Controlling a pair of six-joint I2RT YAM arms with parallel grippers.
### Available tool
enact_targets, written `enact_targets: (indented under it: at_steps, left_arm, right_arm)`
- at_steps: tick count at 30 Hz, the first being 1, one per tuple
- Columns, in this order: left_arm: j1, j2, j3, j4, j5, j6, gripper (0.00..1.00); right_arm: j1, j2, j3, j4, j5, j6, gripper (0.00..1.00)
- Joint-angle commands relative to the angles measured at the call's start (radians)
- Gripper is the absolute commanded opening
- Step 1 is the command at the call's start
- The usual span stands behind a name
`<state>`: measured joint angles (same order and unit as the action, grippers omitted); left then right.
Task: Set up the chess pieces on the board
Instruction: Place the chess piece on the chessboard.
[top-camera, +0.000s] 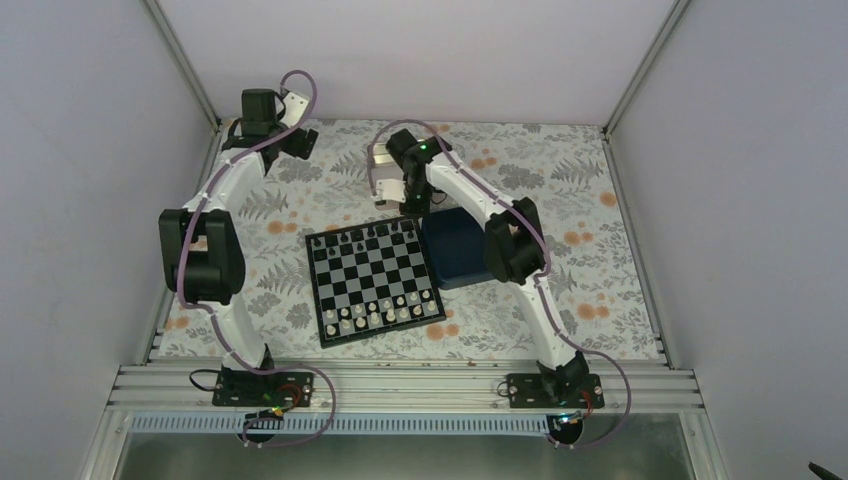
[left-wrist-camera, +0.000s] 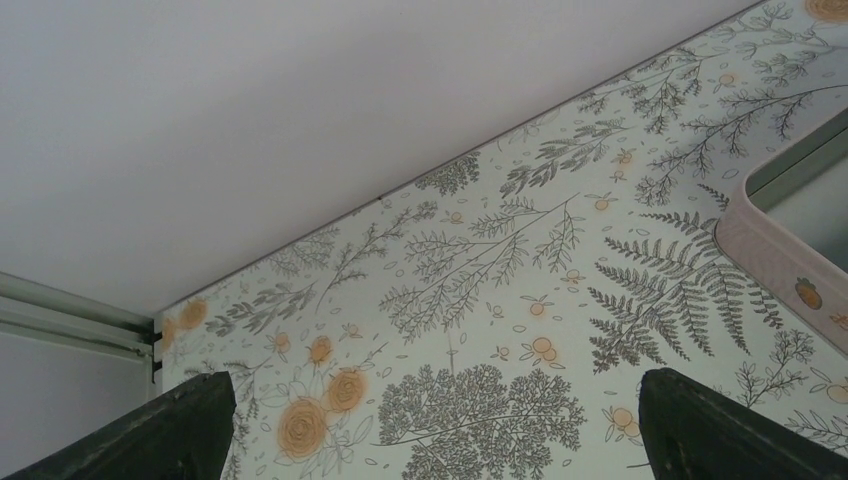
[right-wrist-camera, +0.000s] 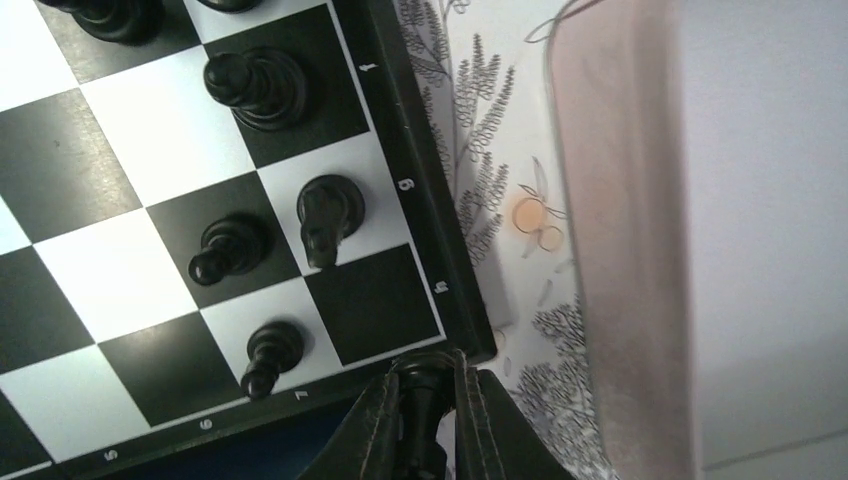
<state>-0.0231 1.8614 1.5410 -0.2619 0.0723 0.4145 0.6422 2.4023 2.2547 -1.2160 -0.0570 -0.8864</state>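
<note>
One floral cloth (top-camera: 600, 260) under both: left pincer (left-wrist-camera: 440, 405) wide, right pincer (right-wrist-camera: 430, 372) gripping black chessman (right-wrist-camera: 425, 400).

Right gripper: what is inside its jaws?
The right gripper has its jaws closed on one black chess piece, just off the board corner. Its base and body show between the jaws, but its type is unclear.

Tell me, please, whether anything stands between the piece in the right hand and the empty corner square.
Nothing visible does. The piece in the right hand hangs just off the board's corner, and the corner square beside it is bare; a knight and a pawn stand on neighbouring squares.
</note>
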Motion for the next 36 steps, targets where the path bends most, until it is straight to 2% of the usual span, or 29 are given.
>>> enact_targets:
  at_steps: [1,36]
  left_arm:
    - [0.008,-0.05,-0.029,0.038,0.018,-0.007,1.0]
    - [0.023,-0.05,-0.035,0.035,0.037,-0.015,1.0]
  right_arm:
    - [0.023,0.047,0.026,-0.001,-0.039,-0.01,0.09]
    - [0.011,0.048,-0.033,0.014,-0.018,-0.011,0.07]
